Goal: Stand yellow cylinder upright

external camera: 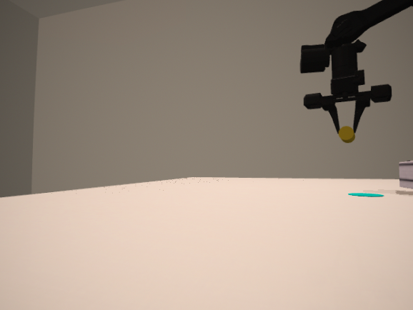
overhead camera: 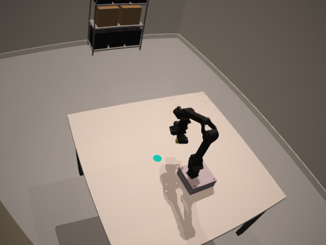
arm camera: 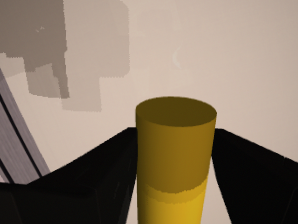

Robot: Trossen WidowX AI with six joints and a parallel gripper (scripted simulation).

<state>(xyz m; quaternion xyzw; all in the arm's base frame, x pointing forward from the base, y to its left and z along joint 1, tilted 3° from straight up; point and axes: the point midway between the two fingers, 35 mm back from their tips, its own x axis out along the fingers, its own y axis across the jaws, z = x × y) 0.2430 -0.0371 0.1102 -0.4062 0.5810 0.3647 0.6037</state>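
The yellow tall cylinder [overhead camera: 176, 140] [external camera: 346, 133] [arm camera: 175, 155] is held in the air, well above the table. It lies about level, its round end facing the exterior camera. My gripper [external camera: 346, 133] [arm camera: 174, 138] is shut on it and points down, one finger on each side of the cylinder. In the top view the fingers are mostly hidden behind the gripper's own body. The cyan circle [overhead camera: 157, 158] [external camera: 366, 195] lies flat on the table with nothing on it. It is not visible in the wrist view.
The arm's base block [overhead camera: 198, 176] [external camera: 406, 174] stands on the table [overhead camera: 113, 180] to the right of the cyan circle in the top view. Its edge [arm camera: 20, 145] shows at the left of the wrist view. A shelf with boxes [overhead camera: 118, 25] stands on the floor beyond the table.
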